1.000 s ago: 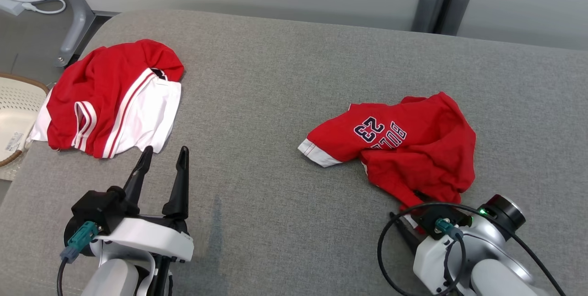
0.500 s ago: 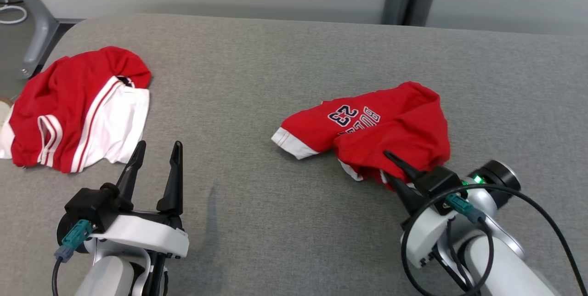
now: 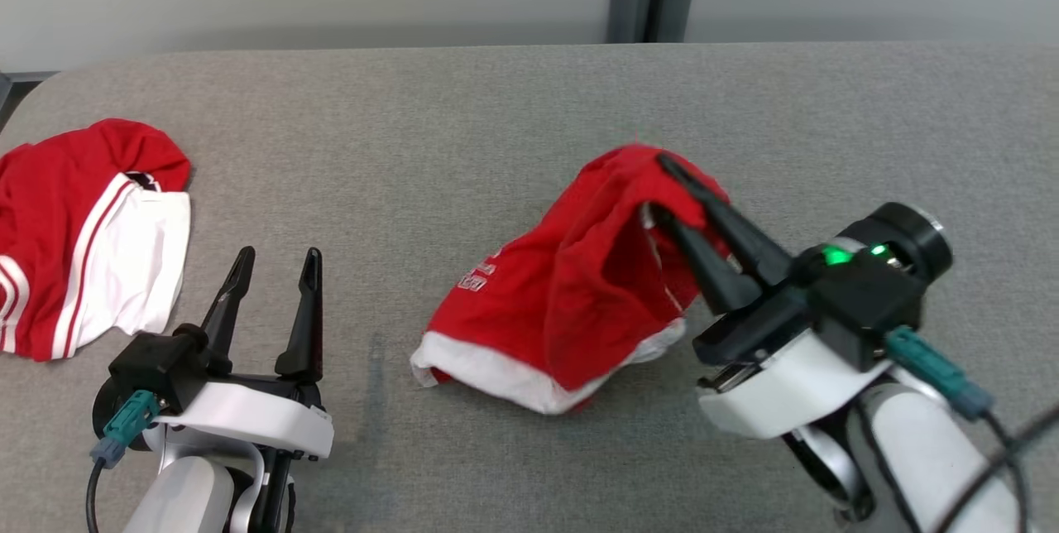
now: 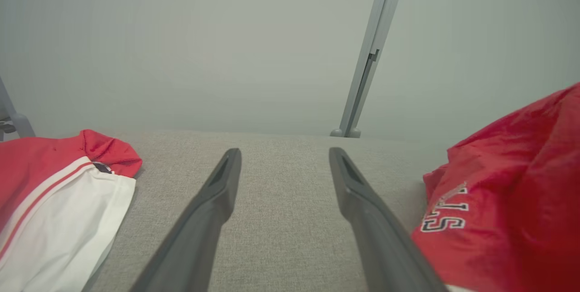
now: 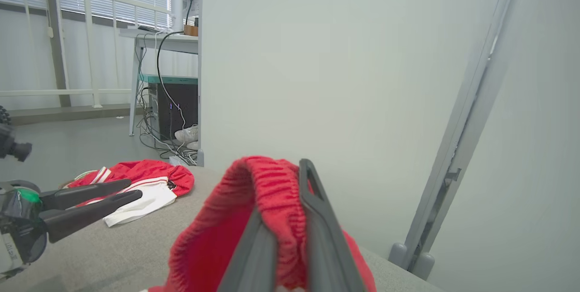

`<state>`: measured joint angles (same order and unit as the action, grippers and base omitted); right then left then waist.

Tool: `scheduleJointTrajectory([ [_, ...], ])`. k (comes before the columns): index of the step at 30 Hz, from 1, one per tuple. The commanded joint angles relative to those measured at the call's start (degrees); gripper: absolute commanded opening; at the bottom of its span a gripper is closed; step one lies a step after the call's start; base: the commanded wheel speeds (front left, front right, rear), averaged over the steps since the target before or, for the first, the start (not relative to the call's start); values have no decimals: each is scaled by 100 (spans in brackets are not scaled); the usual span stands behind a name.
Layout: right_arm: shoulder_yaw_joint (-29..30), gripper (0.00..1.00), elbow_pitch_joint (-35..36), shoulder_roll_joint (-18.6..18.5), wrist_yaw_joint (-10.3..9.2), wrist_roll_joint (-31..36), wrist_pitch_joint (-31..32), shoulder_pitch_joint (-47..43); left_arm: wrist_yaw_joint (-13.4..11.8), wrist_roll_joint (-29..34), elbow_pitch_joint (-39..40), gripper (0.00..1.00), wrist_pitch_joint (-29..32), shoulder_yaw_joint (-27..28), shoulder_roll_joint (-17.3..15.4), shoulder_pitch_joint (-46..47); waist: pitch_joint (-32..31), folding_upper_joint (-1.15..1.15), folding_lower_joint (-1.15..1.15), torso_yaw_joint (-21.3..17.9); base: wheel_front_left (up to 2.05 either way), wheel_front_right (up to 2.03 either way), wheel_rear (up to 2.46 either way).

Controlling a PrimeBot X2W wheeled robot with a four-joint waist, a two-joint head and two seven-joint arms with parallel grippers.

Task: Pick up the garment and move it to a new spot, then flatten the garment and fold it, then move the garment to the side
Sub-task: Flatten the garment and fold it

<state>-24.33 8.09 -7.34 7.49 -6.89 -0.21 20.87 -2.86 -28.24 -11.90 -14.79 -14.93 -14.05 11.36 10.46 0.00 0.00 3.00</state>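
Right gripper (image 3: 658, 185) pinches the red garment (image 3: 571, 293) tight by its top edge, centre-right of frame. Cloth drapes from there toward lower left, white hem lowest.

The red garment (image 4: 507, 183) carries dark-outlined white lettering ending in "S"; the first letters are lost in folds.

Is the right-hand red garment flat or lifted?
Partly lifted: the right tool is shut on the red garment, pulling it into a peak, while its white hem rests on the grey surface.
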Motion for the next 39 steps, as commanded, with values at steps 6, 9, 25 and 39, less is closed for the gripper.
scheduleJointTrajectory([
  [6, 827, 0, 487, 82, 1, -177, 20, -225, -39, 6, 54, 100, 36, -11, -75, 104, 27, 0, 0, -191, 0, 0, 0],
  [9, 1243, 0, 306, 104, 1, -244, 49, -421, -32, 6, 59, 100, 36, -42, -67, 115, 56, 0, 0, -221, 0, 0, 0],
  [25, 2438, 0, -2378, -102, 1, -676, -616, -81, 36, 65, 105, 100, 71, -222, -43, 410, 550, 0, 0, -153, 0, 0, 0],
  [39, 2121, 95, -4541, -426, 1, -1048, -1334, 1002, 124, 99, -36, 100, -7, -228, 34, 579, 743, 0, 0, -45, 0, 0, 0],
])
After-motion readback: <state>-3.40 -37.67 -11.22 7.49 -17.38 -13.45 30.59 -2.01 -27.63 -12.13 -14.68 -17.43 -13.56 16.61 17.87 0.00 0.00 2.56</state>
